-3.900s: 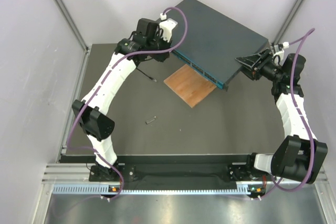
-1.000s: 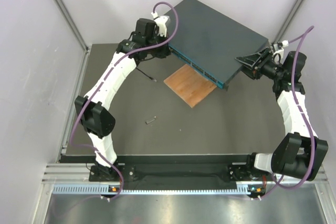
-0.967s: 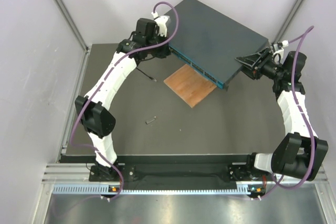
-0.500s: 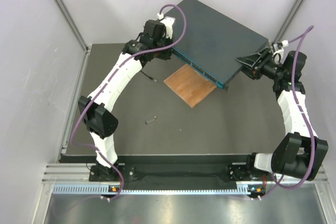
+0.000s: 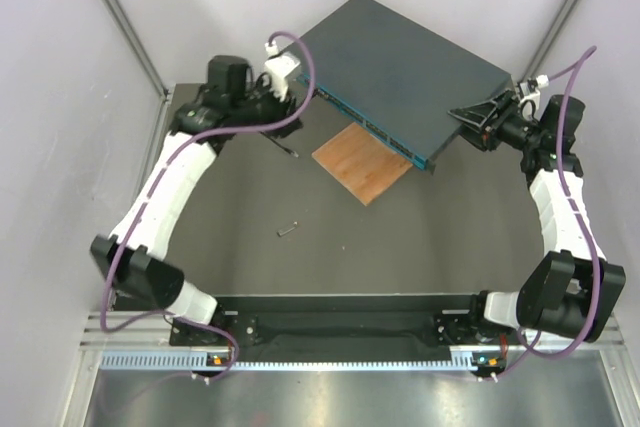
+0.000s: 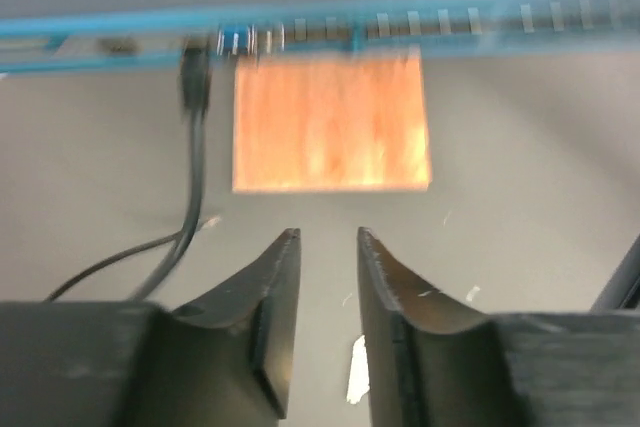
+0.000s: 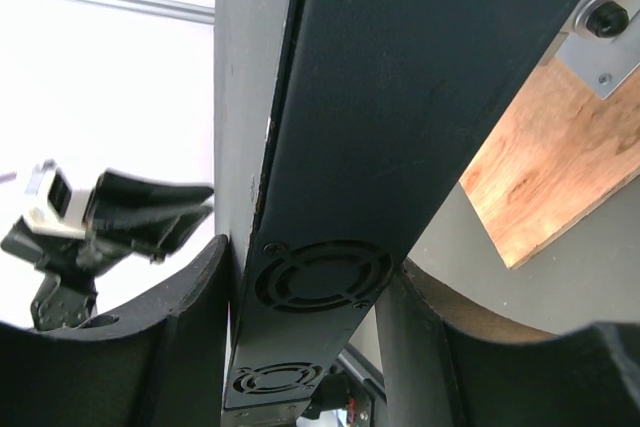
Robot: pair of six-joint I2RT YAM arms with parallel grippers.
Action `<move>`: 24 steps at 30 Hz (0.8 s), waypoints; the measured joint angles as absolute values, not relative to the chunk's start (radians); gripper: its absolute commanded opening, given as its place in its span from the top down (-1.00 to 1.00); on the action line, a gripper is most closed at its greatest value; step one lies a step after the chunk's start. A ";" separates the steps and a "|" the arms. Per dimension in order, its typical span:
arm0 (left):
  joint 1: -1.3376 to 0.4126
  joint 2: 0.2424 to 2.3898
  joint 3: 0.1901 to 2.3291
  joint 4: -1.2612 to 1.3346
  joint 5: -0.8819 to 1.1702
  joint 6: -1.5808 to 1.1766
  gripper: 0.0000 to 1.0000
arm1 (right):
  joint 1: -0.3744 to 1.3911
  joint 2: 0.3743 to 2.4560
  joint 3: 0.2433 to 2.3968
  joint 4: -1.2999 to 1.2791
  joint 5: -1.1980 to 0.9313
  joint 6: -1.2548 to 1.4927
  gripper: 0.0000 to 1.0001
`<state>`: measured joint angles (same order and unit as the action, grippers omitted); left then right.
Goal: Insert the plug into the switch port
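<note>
Although blur hides the detail, the plug [image 6: 194, 75] appears to sit at a port [image 6: 196, 47] toward the left end of the teal front of the switch [image 5: 400, 57], its black cable [image 6: 190, 177] running straight out from that face onto the worktop. The left tool [image 6: 326, 239], fingers a narrow gap apart and empty, faces the switch's front with the plug ahead and leftward, so the left arm is nearer. The right tool [image 7: 305, 269] clamps the switch's fan-vented end.
</note>
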<state>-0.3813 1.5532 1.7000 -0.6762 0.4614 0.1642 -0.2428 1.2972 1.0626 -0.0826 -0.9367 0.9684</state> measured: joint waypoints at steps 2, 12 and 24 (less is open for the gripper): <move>-0.349 1.480 1.647 -0.721 0.495 0.251 0.14 | -0.243 1.299 1.064 -0.086 -0.939 0.966 0.13; -0.358 1.351 1.215 -0.928 0.478 0.627 -0.12 | -0.252 1.299 1.083 -0.110 -0.886 0.739 -1.00; -0.464 1.465 0.991 -0.780 0.265 0.672 -0.08 | -0.353 1.201 1.088 -0.247 -0.871 0.577 -0.99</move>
